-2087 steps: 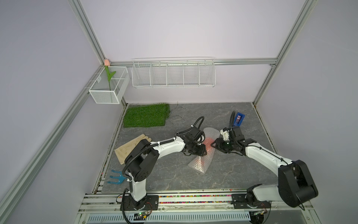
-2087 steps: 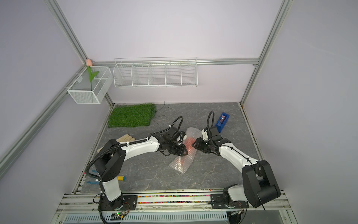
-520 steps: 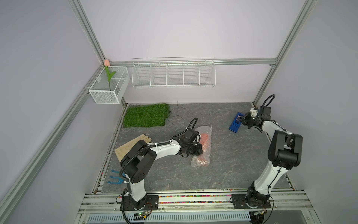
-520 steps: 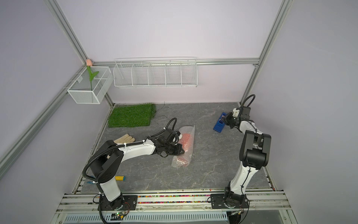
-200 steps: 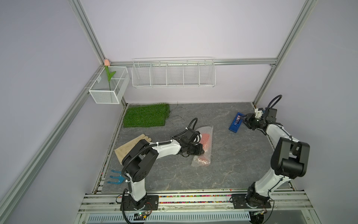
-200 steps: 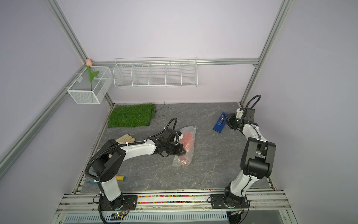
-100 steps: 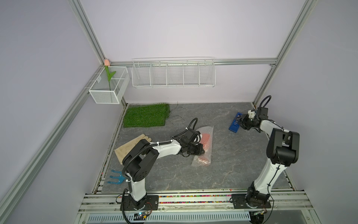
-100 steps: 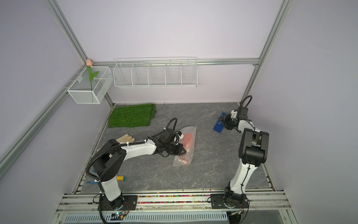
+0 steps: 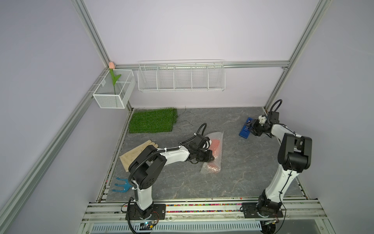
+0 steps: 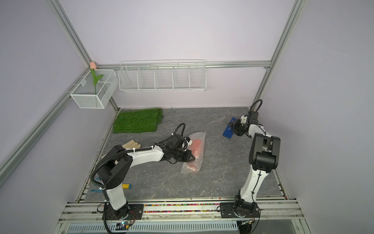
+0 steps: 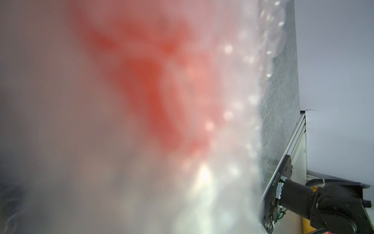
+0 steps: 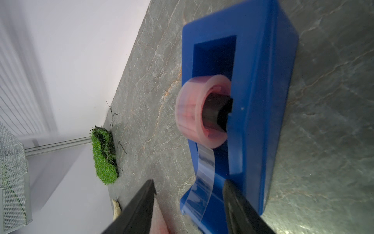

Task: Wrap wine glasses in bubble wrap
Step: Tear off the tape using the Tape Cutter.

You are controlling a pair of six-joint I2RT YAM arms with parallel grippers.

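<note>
The wine glass [image 9: 215,144], red-orange, lies on its side in mid-table, rolled inside the clear bubble wrap [image 9: 219,136]; both top views show the bundle [image 10: 196,146]. My left gripper [image 9: 209,157] rests against the bundle's left side. Its jaws are hidden and it is shut. The left wrist view is filled with blurred wrap [image 11: 232,141] over the red glass [image 11: 145,81]. My right gripper [image 12: 190,183] is open at the back right, its jaws either side of the loose tape strip [image 12: 204,176] on a blue tape dispenser [image 12: 261,81].
A green grass mat [image 9: 152,120] lies at the back left. Tan gloves [image 9: 137,154] and a blue hand rake [image 9: 121,185] sit along the left edge. A wire rack [image 9: 181,78] and a mesh box with a tulip [image 9: 113,91] hang on the walls.
My right gripper has swung in to the tape dispenser and its jaws have spread wider. The left arm and the wrapped bundle have shifted a little.
</note>
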